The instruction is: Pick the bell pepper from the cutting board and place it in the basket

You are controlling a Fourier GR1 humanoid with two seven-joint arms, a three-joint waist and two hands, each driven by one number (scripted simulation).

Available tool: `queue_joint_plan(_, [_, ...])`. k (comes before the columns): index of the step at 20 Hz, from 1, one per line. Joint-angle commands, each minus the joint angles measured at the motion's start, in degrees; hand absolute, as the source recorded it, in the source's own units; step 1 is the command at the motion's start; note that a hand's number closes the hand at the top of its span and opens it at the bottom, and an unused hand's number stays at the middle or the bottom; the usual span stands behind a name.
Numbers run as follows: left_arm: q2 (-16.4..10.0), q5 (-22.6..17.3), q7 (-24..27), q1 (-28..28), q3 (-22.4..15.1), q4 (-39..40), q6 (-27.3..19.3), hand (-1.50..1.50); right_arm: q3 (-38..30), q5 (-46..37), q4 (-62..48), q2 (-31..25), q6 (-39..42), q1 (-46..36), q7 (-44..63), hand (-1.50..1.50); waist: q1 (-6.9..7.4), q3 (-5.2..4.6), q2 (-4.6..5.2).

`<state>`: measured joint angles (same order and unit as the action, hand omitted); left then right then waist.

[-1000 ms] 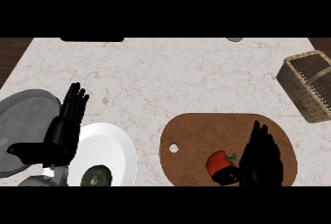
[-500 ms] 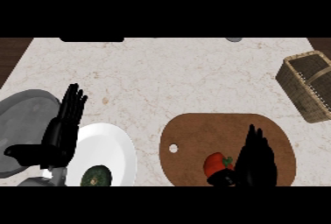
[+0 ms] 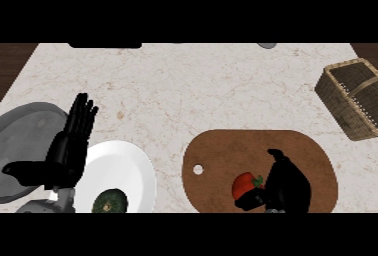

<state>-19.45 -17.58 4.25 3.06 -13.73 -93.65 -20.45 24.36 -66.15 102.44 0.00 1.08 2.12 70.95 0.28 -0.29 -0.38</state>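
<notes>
- the pepper (image 3: 242, 184), red with a green stem, lies on the board (image 3: 244, 150) in the lower right of the frame, in the board's lower middle part.
- the right hand (image 3: 286, 186) comes in from the lower edge and sits just right of the pepper, touching it. its fingers (image 3: 277, 156) are bent over rather than straight, and its thumb (image 3: 251, 202) hooks in against the pepper's lower edge, so the hand is closing on the pepper from the right and from below.
- most of the pepper's left side shows. its right side is hidden behind the hand.
- the board is brown and rounded, with a small hole (image 3: 198, 169) near its left edge.
- the basket (image 3: 347, 115), woven and open with a handle across its top, stands at the right edge in the upper right, well apart from the board and the pepper.
- the left hand (image 3: 63, 160) rests at the lower left, fingers straight and pointing up the frame, holding nothing.
- it lies over the seam between a grey plate (image 3: 26, 140) at the left edge and a white plate (image 3: 122, 170) just beside it.
- a dark green round thing (image 3: 109, 201) sits on the white plate's lower part.
- the counter (image 3: 184, 95) is pale marble.
</notes>
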Motion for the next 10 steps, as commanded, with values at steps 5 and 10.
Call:
queue_joint_plan(5, [3.4,2.4,1.2,-1.0,-1.9,1.0,-0.8,0.00,0.6,0.3,-7.8,0.0,1.2,-3.2,7.8,1.50,0.02,0.29,0.49])
queue_joint_plan(10, [2.5,2.9,0.3,-0.8,-0.6,0.3,-0.3,0.00,3.2,-1.8,-8.8,0.0,0.9,-4.6,8.9,1.50,0.07,0.27,0.44])
